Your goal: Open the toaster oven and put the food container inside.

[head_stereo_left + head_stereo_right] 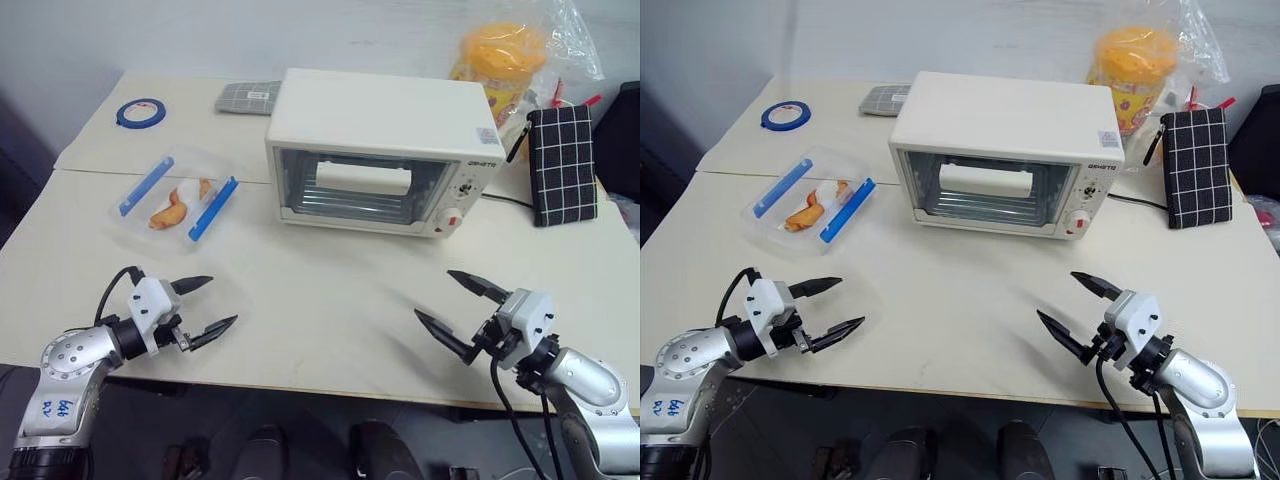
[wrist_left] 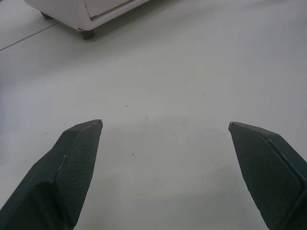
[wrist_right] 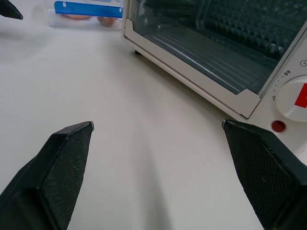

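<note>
The cream-white toaster oven (image 1: 385, 150) stands at the back middle of the table, its glass door shut and its white bar handle (image 1: 364, 180) across the door. The food container (image 1: 175, 200), a clear box with two blue side clips and orange-brown food inside, lies to the oven's left. My left gripper (image 1: 212, 304) hovers open near the table's front left, in front of the container. Over the front right my right gripper (image 1: 462, 302) is open, pointing toward the oven (image 3: 225, 52), with nothing between its fingers.
A roll of blue tape (image 1: 140, 112) lies at the back left. A grey pad (image 1: 248, 97) sits behind the oven. A clear bag with an orange tub (image 1: 505, 60) and a black checked pouch (image 1: 562, 165) stand at the back right. A cable (image 1: 510, 203) runs from the oven's right.
</note>
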`<action>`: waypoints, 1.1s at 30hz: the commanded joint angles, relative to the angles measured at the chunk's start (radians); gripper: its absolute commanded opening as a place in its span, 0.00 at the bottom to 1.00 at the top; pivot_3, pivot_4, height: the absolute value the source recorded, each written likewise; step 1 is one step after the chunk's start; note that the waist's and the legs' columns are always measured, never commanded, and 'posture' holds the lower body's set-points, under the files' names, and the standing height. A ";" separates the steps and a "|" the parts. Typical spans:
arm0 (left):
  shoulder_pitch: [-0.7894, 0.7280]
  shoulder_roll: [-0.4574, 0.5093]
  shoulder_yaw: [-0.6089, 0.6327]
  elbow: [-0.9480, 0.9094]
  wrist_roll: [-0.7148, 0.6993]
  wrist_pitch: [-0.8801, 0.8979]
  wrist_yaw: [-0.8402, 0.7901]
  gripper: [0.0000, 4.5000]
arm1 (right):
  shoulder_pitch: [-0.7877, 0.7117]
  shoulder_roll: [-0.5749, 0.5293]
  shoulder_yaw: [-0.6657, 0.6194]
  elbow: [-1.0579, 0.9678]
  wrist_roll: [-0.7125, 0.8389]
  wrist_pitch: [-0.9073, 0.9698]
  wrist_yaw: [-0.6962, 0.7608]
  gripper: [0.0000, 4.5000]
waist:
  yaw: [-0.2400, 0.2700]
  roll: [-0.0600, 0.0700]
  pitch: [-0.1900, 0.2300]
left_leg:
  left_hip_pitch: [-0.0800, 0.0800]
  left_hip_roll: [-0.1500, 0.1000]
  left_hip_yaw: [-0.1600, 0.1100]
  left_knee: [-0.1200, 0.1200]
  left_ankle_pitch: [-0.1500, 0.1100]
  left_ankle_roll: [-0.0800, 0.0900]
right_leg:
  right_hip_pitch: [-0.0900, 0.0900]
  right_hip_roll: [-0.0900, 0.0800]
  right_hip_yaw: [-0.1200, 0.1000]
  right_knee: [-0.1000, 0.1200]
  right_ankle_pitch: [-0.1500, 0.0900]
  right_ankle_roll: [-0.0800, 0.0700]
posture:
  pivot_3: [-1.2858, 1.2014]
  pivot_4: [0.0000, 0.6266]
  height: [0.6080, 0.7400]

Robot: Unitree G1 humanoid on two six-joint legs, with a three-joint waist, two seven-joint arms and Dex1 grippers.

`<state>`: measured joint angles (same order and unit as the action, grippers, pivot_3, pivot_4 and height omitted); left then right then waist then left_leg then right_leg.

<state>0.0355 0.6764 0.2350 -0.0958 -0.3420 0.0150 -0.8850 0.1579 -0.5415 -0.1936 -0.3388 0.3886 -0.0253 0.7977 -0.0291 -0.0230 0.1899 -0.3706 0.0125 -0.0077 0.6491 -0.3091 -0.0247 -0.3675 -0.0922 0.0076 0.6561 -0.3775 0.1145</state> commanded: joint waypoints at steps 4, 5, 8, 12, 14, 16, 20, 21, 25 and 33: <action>-0.038 0.001 0.042 -0.006 -0.102 0.035 -0.034 0.99 | -0.004 0.012 0.001 -0.014 0.014 -0.030 -0.001 1.00 | 0.002 0.000 0.000 | 0.000 0.000 0.000 0.000 0.000 0.000 | 0.000 0.000 0.000 0.000 0.000 0.000 | 0.52 0.24 1.00; -0.048 0.023 0.047 -0.022 -0.149 0.085 -0.066 0.99 | 0.012 0.011 -0.022 -0.035 0.043 -0.014 -0.008 1.00 | 0.003 0.000 0.000 | -0.001 0.000 0.000 0.000 0.000 0.000 | 0.000 0.000 0.000 0.000 0.000 0.000 | 0.52 0.24 1.00; -0.098 0.087 0.064 -0.065 -0.278 0.219 -0.148 0.99 | 0.083 0.000 -0.096 -0.060 0.103 0.008 -0.011 1.00 | 0.006 0.000 0.000 | -0.001 0.000 -0.002 0.000 0.000 0.000 | 0.002 -0.001 -0.001 -0.002 0.000 0.000 | 0.52 0.24 1.00; -0.177 0.123 0.076 -0.076 -0.372 0.325 -0.178 0.99 | 0.128 -0.008 -0.136 -0.009 0.086 -0.033 0.014 1.00 | 0.005 0.000 0.000 | 0.001 0.000 -0.008 0.000 0.000 0.000 | 0.009 -0.001 -0.001 -0.007 0.000 0.000 | 0.52 0.24 1.00; -0.211 0.129 0.086 -0.068 -0.385 0.347 -0.177 0.99 | 0.104 -0.005 -0.140 -0.001 0.087 -0.034 0.006 1.00 | -0.003 0.002 0.000 | 0.002 -0.001 -0.008 0.000 0.000 0.000 | 0.010 -0.001 0.000 -0.007 0.000 0.000 | 0.52 0.24 1.00; -0.226 0.131 0.092 -0.059 -0.379 0.351 -0.182 0.99 | 0.043 -0.012 -0.134 -0.003 0.103 -0.005 -0.016 1.00 | -0.013 0.002 0.000 | 0.004 0.000 -0.007 0.000 0.000 0.000 | 0.009 0.000 -0.001 -0.005 0.000 0.000 | 0.52 0.24 1.00; -0.260 0.099 0.102 -0.043 -0.403 0.400 -0.130 0.99 | -0.170 -0.043 -0.078 -0.040 0.196 0.182 -0.057 1.00 | -0.020 0.002 0.000 | 0.003 0.000 -0.007 0.000 0.001 -0.002 | 0.008 0.001 -0.001 -0.003 0.000 0.000 | 0.52 0.24 1.00; -0.267 0.092 0.099 -0.043 -0.398 0.403 -0.120 0.99 | -0.226 -0.056 -0.061 -0.048 0.218 0.251 -0.075 1.00 | -0.019 0.002 0.000 | 0.003 0.000 -0.008 0.000 0.001 -0.002 | 0.008 0.001 -0.001 -0.003 0.000 0.000 | 0.52 0.24 1.00; -0.276 0.081 0.090 -0.052 -0.387 0.415 -0.120 0.99 | -0.402 -0.057 -0.017 -0.029 0.263 0.409 -0.132 1.00 | -0.009 0.003 0.000 | 0.000 0.000 -0.010 0.000 0.001 -0.003 | 0.006 0.000 -0.001 -0.004 0.000 0.000 | 0.52 0.24 1.00; -0.248 0.066 0.069 -0.105 -0.381 0.437 -0.105 0.99 | -0.615 -0.039 0.082 0.048 0.227 0.576 -0.178 1.00 | 0.004 0.003 0.000 | -0.004 -0.001 -0.010 0.001 0.003 -0.005 | 0.005 -0.001 -0.002 -0.008 0.000 0.000 | 0.52 0.24 1.00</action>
<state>-0.2153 0.7466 0.2962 -0.1552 -0.7170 0.4570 -0.9961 -0.4351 -0.5853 -0.1132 -0.2935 0.6230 0.5425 0.6273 -0.0249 -0.0204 0.1903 -0.3746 0.0115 -0.0176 0.6499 -0.3065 -0.0296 -0.3621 -0.0935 0.0056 0.6473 -0.3775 0.1144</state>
